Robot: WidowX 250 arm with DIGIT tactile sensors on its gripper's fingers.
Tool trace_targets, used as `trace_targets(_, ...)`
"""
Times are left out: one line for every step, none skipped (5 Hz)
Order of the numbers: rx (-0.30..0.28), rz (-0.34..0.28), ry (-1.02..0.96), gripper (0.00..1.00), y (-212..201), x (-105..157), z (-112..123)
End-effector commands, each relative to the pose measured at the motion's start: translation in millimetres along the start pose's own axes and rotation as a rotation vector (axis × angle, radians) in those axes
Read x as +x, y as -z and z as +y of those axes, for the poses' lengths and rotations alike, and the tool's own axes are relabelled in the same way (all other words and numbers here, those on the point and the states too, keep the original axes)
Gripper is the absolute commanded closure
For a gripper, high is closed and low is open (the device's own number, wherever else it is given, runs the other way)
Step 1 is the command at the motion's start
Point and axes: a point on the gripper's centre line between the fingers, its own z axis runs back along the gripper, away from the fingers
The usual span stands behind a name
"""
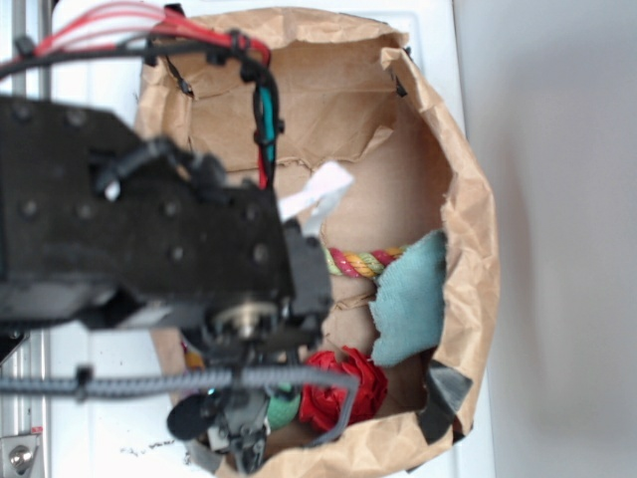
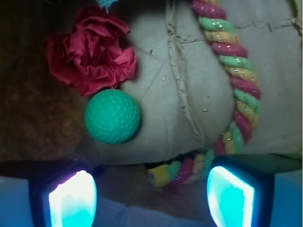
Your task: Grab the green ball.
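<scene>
Reading the wrist view from left to right, we first meet the red fabric toy (image 2: 90,53), ruffled and bunched, touching the green ball (image 2: 112,116) just below it. The ball sits on the brown paper floor of the bag (image 2: 156,85), above and slightly inside the left pad. Further right runs the striped rope (image 2: 236,94), curving down to end between the pads. Our claw (image 2: 151,197) is spread wide and empty, its two lit fingertips (image 2: 72,198) at the bottom corners.

In the exterior view the arm (image 1: 139,239) fills the left, the ball (image 1: 283,409) peeks out beneath it, then come the red toy (image 1: 343,388) and the teal cloth (image 1: 411,299), all inside the paper bag (image 1: 468,229).

We judge the ball off centre to the left, so we should shift left and forward until it lies midway between the pads, then descend. We must keep the left pad clear of the toy's ruffles and the rope end out of the closing gap
</scene>
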Motion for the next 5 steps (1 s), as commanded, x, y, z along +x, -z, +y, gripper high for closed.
trace_targets(0.002, -0.072, 0.041, 0.00, -2.8, 13.5, 2.1)
trace_targets(-0.032, -0.064, 0.063, 0.00, -2.5, 15.0, -8.7)
trace_targets(-0.057, -0.049, 0.102, 0.00, 0.6, 9.8, -22.0)
trace_targets(-0.081, -0.020, 0.099, 0.00, 6.1, 6.2, -26.9)
trace_targets(-0.112, -0.021, 0.108, 0.00, 5.4, 5.0, -34.3)
